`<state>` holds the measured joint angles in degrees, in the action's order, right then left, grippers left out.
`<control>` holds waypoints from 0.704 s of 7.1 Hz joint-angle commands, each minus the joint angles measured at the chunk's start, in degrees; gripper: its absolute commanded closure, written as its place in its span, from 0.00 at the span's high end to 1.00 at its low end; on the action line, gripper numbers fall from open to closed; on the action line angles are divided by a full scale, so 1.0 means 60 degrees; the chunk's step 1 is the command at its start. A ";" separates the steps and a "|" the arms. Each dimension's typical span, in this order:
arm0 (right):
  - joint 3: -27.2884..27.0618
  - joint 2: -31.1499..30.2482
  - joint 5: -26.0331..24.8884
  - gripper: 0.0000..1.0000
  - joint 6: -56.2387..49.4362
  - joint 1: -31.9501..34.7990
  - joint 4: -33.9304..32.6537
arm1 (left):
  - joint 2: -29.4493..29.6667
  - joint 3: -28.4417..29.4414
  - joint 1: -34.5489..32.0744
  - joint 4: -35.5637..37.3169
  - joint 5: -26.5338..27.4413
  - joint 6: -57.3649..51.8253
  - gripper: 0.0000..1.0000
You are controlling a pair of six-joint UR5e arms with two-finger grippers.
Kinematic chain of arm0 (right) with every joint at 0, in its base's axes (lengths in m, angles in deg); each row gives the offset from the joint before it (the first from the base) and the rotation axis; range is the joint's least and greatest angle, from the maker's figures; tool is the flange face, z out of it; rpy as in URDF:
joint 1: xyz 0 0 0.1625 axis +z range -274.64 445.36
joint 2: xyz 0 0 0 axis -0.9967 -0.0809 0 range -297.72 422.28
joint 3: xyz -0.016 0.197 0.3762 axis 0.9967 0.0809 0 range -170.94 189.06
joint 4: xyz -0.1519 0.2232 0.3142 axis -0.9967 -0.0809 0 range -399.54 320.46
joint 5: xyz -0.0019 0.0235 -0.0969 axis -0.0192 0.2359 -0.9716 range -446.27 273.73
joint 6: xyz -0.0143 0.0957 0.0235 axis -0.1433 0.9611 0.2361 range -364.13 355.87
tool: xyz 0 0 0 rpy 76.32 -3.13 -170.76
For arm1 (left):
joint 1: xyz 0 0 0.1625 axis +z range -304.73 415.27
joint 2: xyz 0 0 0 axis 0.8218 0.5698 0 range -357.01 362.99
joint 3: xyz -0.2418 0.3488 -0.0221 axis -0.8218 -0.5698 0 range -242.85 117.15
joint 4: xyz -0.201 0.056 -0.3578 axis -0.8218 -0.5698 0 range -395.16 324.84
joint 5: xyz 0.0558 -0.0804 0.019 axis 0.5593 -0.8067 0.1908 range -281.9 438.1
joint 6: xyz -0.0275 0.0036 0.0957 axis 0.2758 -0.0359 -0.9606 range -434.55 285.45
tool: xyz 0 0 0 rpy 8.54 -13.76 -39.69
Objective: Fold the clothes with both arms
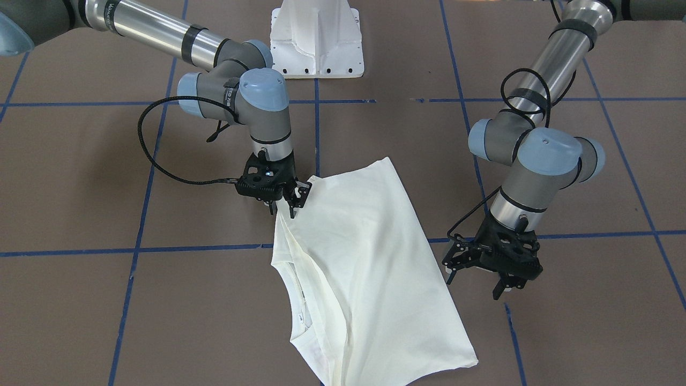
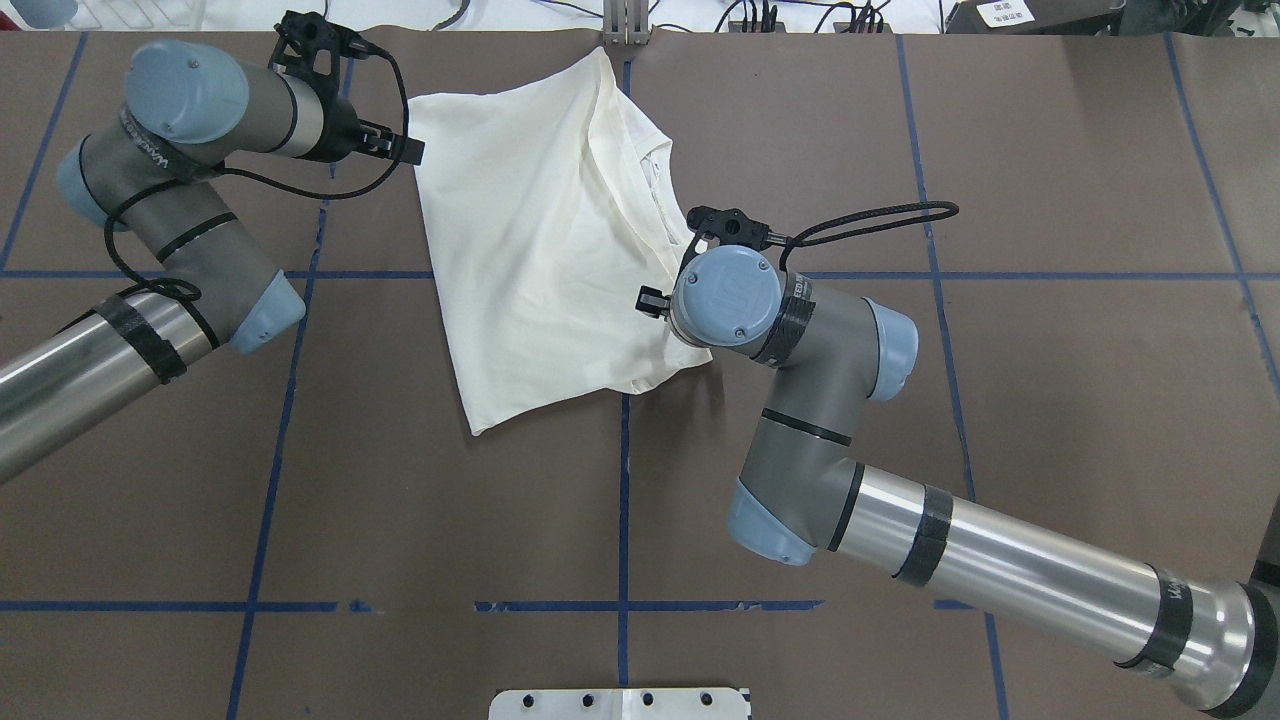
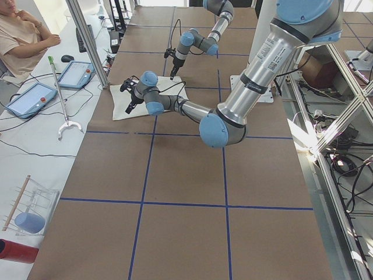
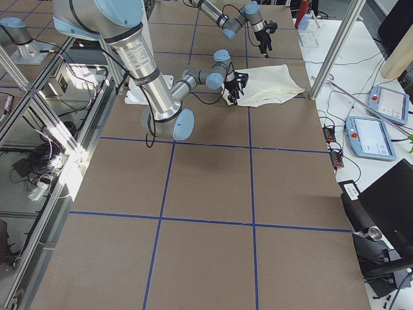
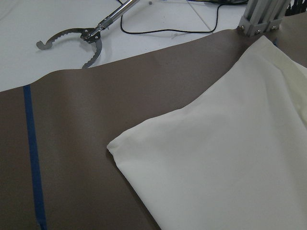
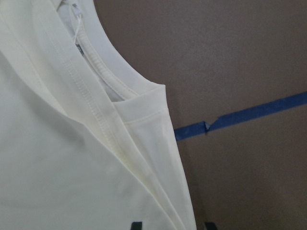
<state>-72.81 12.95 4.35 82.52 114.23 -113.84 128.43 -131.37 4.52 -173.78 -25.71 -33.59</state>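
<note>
The cream shirt (image 1: 364,257) lies folded on the brown table with its plain side up and its neckline (image 1: 300,313) showing; no print is visible. My right gripper (image 1: 292,202) is down at the shirt's edge near the collar. In the right wrist view its two fingertips (image 6: 136,225) stand apart at the bottom, with the shirt's (image 6: 57,158) layered edge between them. My left gripper (image 1: 476,283) hovers open just off the opposite edge, touching nothing. In the overhead view it (image 2: 400,142) sits beside the shirt's (image 2: 540,230) far left corner. That corner (image 5: 112,143) shows in the left wrist view.
The white pedestal base (image 1: 317,40) stands at the robot's side of the table. Blue tape lines (image 1: 134,250) grid the brown surface. An aluminium post (image 5: 259,19) rises at the far table edge by the shirt. A metal grabber tool (image 5: 81,36) lies beyond. A person (image 3: 23,35) sits off the far side.
</note>
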 commanded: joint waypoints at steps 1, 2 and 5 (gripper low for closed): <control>0.0036 -0.0011 -0.0001 0.00 -0.0014 -0.0007 0.0034 | -0.0033 -0.0006 0.0006 -0.0012 0.0002 0.0000 1.00; 0.0007 -0.0011 -0.0016 0.00 0.0001 -0.0007 0.0034 | -0.0019 -0.0006 0.0006 -0.0026 0.0002 0.0015 1.00; -0.1085 -0.0694 -0.0440 0.00 0.0044 -0.0152 -0.0010 | -0.0019 -0.0079 0.0182 -0.0026 0.0002 0.0366 1.00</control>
<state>-75.29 11.35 2.84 82.59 114.02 -113.81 128.31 -131.59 5.16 -173.93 -25.70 -31.89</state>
